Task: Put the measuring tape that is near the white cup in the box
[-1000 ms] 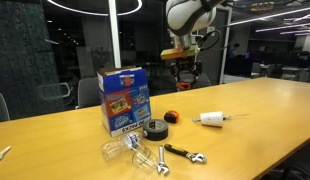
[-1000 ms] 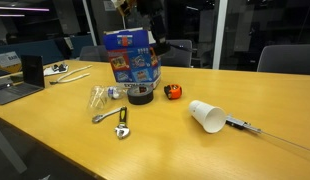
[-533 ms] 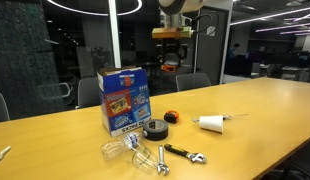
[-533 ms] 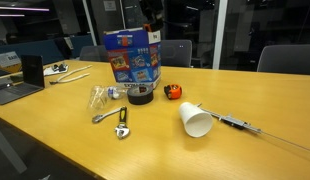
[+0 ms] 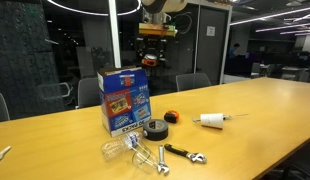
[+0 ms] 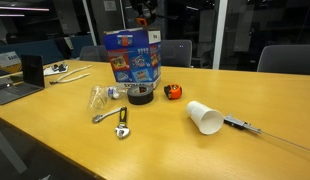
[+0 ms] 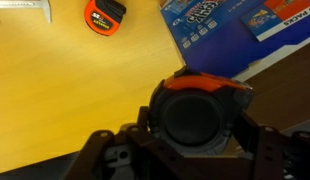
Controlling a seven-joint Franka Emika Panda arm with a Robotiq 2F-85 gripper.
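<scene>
Orange-and-black measuring tape [image 7: 203,83] sits clamped between part-closed jaws of the gripper [image 7: 193,120].

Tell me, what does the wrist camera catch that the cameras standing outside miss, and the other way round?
Only the wrist view shows, up close, the hand shut on a round black and orange tape. Only the exterior views, both of them, show the wrench and the black roll lying in front of the box, with the hand raised above it. Shared by all: the blue box and a second, orange tape lying on the wooden table.
</scene>
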